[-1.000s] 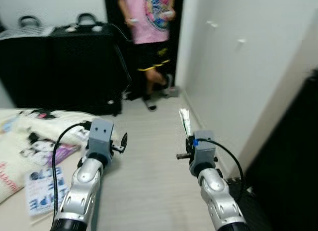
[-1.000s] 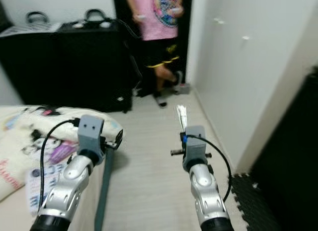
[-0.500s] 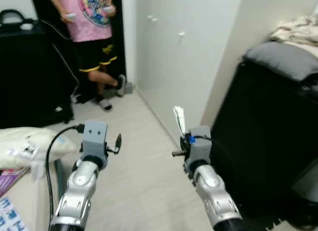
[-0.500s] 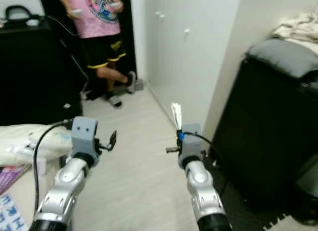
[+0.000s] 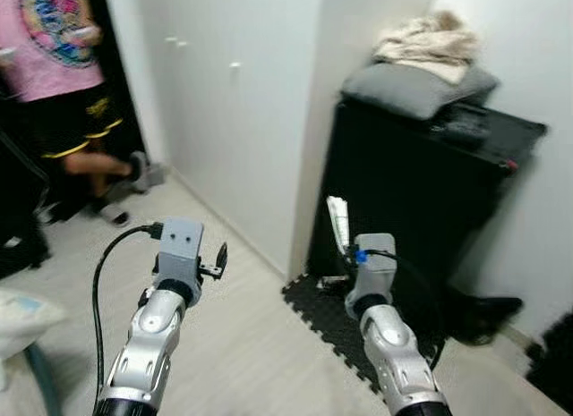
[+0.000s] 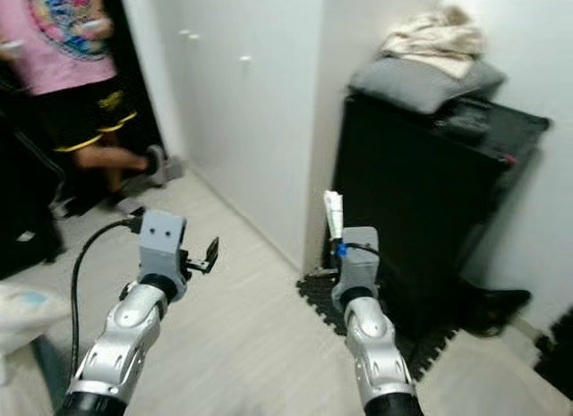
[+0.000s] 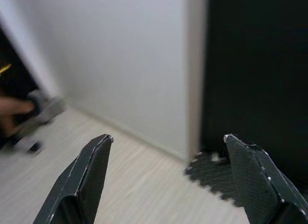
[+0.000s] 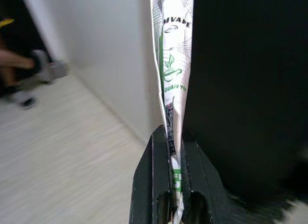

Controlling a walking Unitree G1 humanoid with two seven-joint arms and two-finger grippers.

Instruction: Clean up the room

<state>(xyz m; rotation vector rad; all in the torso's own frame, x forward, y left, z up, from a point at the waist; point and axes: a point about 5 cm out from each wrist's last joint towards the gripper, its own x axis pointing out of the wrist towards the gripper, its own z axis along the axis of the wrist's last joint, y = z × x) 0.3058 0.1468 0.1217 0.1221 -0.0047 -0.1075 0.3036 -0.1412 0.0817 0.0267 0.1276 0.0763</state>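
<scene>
My right gripper (image 8: 174, 151) is shut on a flat white wrapper with green print (image 8: 172, 65), held upright in front of me; the wrapper (image 5: 338, 221) sticks up above the right wrist block. My left gripper (image 7: 166, 151) is open with nothing between its fingers, held out over the pale wooden floor (image 5: 242, 344). Both arms reach forward at about the same height, the left (image 5: 219, 255) a little to the left of centre.
A black cabinet (image 5: 421, 192) stands ahead on the right with a grey cushion (image 5: 416, 85) and a beige cloth (image 5: 430, 40) on top. Black foam mat (image 5: 331, 322) lies at its foot. White cupboard doors (image 5: 224, 103) fill the middle. A person in a pink shirt (image 5: 54, 40) stands far left.
The camera has swung right: the bed and black cases have slid to the left edge of view, the black cabinet now sits ahead. Both grippers keep their pose; the wrapper stays held.
</scene>
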